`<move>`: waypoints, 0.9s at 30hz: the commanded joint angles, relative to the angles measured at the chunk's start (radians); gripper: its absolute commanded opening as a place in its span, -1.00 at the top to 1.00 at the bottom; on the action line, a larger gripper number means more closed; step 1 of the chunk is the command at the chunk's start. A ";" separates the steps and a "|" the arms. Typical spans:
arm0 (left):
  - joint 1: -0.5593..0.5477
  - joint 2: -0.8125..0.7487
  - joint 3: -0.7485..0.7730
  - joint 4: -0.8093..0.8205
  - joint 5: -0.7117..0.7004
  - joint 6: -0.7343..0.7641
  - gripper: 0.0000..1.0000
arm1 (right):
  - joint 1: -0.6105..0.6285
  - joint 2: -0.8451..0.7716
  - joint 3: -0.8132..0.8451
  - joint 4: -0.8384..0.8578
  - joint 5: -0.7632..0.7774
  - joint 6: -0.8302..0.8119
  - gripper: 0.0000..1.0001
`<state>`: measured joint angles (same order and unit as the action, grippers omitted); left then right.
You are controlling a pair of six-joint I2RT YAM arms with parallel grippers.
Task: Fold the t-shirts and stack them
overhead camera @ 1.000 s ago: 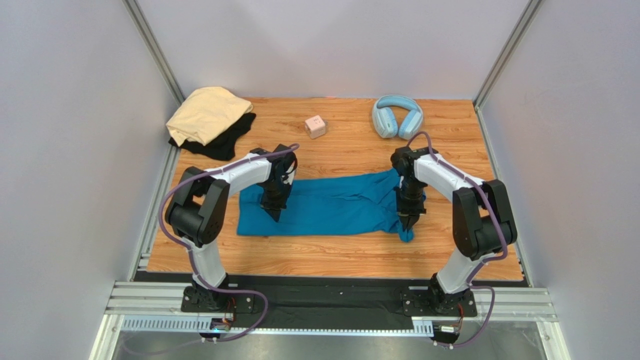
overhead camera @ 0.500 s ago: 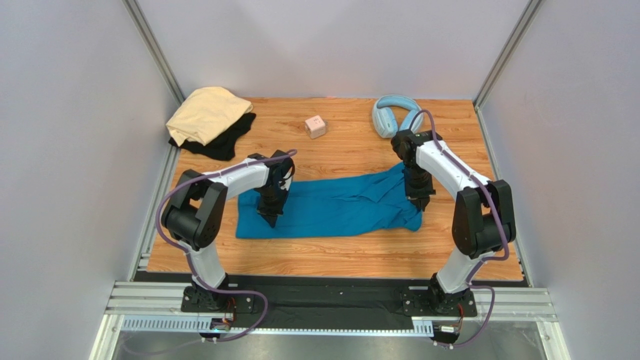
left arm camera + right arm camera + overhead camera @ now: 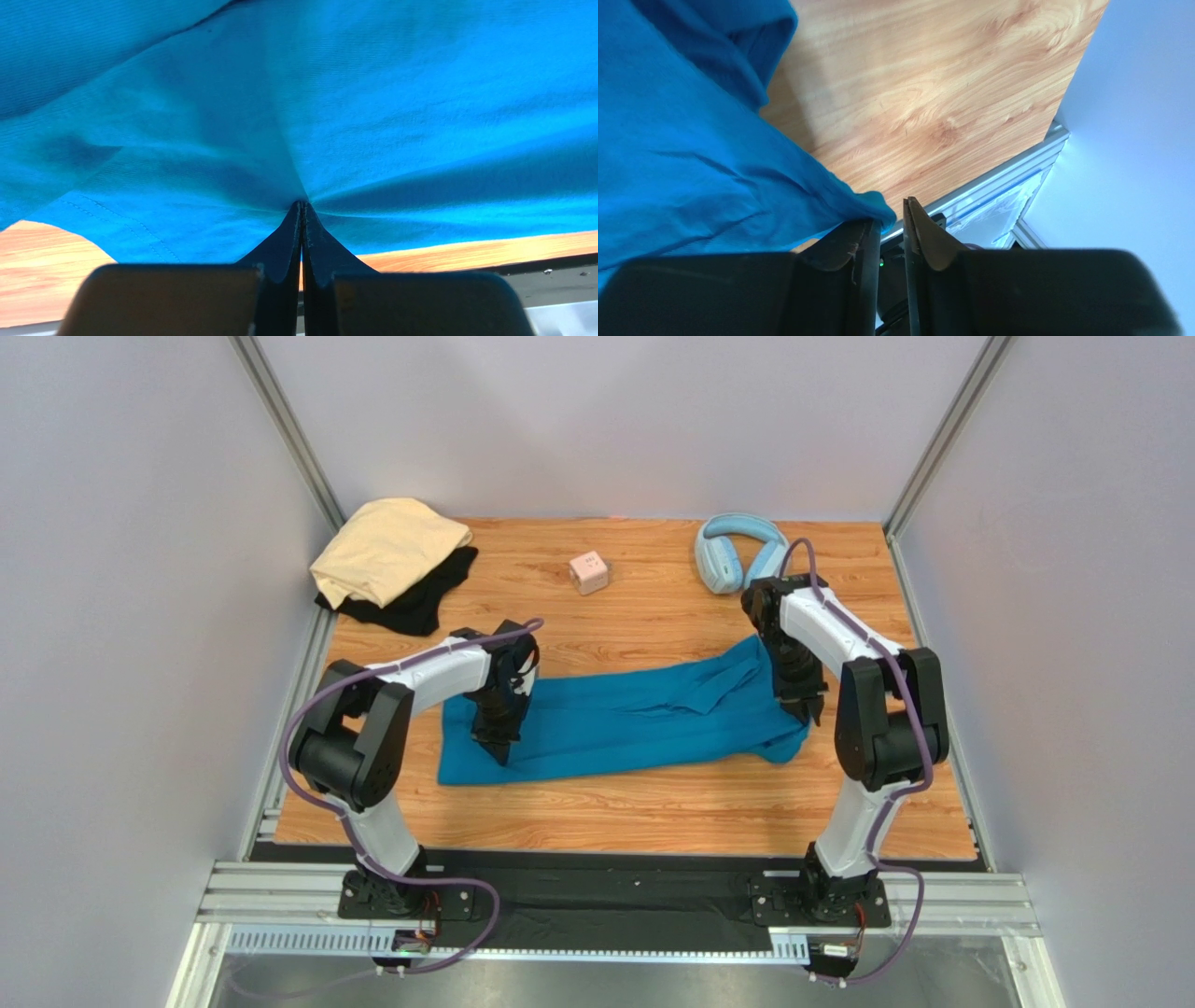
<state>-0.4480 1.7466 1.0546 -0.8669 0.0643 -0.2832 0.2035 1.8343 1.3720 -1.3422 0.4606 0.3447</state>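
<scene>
The teal-blue t-shirt (image 3: 631,721) lies stretched in a long band across the middle of the table. My left gripper (image 3: 494,742) stands at its left part, shut on a pinch of the cloth (image 3: 302,204), which puckers into the closed tips. At the shirt's right end my right gripper (image 3: 811,711) has its jaws a narrow gap apart (image 3: 892,210). A corner of the teal cloth (image 3: 875,203) rests against the left finger, with nothing in the gap. The pale tan t-shirt (image 3: 386,546) lies folded on the black one (image 3: 421,599) at the back left.
Light-blue headphones (image 3: 739,553) sit at the back right and a small pink cube (image 3: 589,571) at the back middle. Grey walls close in both sides. A metal rail (image 3: 990,189) runs along the table's edge, well away from my right gripper.
My right gripper carried the shirt's right end toward the back right, then parted its jaws off the cloth. The left gripper shifted slightly left, still pinching the shirt.
</scene>
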 commanded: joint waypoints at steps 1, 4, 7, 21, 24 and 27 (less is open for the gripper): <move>0.025 -0.022 -0.013 0.000 -0.024 0.036 1.00 | -0.015 0.010 0.073 -0.061 0.056 0.040 0.46; 0.026 -0.019 -0.007 0.000 -0.017 0.036 1.00 | -0.015 -0.093 0.038 -0.032 0.013 0.083 0.00; 0.026 -0.019 -0.007 0.003 -0.012 0.035 1.00 | -0.015 -0.196 0.000 -0.020 -0.086 0.109 0.04; 0.029 0.002 0.005 0.016 0.026 0.039 1.00 | 0.045 -0.394 -0.179 -0.003 -0.225 0.214 0.05; 0.029 0.002 0.002 0.016 0.032 0.039 1.00 | 0.045 -0.356 -0.136 -0.034 -0.302 0.189 0.05; 0.029 0.002 -0.001 0.017 0.032 0.039 1.00 | 0.085 -0.331 -0.162 -0.031 -0.379 0.201 0.05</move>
<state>-0.4240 1.7451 1.0523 -0.8677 0.0849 -0.2676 0.2516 1.4742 1.1931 -1.3495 0.1631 0.5213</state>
